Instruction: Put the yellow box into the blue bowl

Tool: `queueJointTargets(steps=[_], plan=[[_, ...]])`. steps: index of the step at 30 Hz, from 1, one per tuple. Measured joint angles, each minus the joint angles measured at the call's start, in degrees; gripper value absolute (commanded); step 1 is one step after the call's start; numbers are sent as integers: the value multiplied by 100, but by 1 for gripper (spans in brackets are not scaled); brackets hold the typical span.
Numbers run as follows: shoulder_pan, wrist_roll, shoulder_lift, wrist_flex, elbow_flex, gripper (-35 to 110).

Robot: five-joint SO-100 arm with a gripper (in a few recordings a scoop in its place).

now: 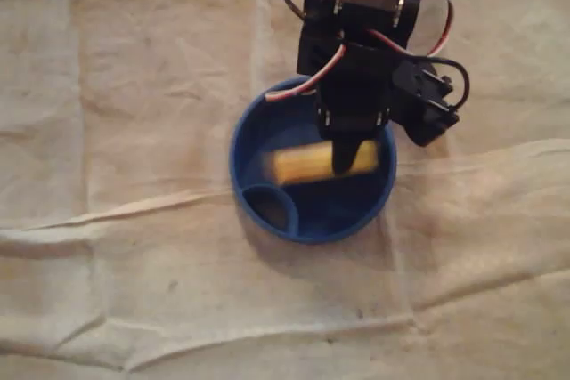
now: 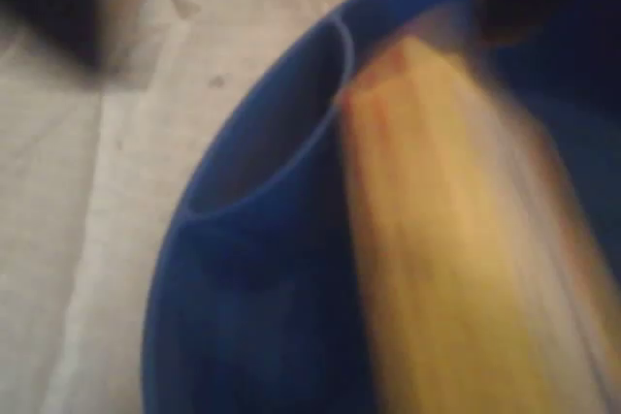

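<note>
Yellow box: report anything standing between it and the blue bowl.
Nothing visible does. The yellow box already lies inside the large compartment of the blue bowl, beside the small walled pocket. The claw sits directly over the box in the overhead view; blur hides whether it grips it.

surface: creased beige cloth, probably over a table | on it: blue bowl

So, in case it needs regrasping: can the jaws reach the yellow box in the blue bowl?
Probably yes: the jaws hang directly above the yellow rectangular box, which lies uncovered in the round blue plastic bowl.
</note>
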Motion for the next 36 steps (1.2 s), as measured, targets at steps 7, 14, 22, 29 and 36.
queueJointTargets(steps=[7, 14, 22, 29, 36], plan=[[0, 0, 0, 290, -88, 21], [0, 0, 0, 483, -141, 12], [0, 0, 0, 483, -141, 0], [0, 0, 176, 510, -141, -1], [0, 0, 932, 1257, -141, -1]])
